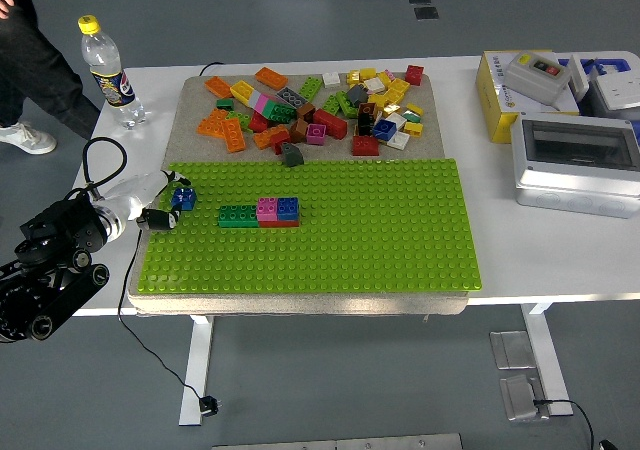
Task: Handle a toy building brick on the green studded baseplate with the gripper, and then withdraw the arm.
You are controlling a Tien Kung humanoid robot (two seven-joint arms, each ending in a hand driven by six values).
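One arm in my view: the left hand (160,202) sits at the green baseplate's (380,240) left edge, fingers open around a blue brick (184,199). Green, pink and blue bricks (260,212) stand joined just right of it. Loose bricks (310,105) heap behind on the worktop (480,120).

Left robot hand (165,208) open around blue brick (184,199) over green baseplate (400,240) edge.

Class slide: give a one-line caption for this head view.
Robot's left hand is open around a blue brick at the green baseplate's left edge, beside a short brick row.
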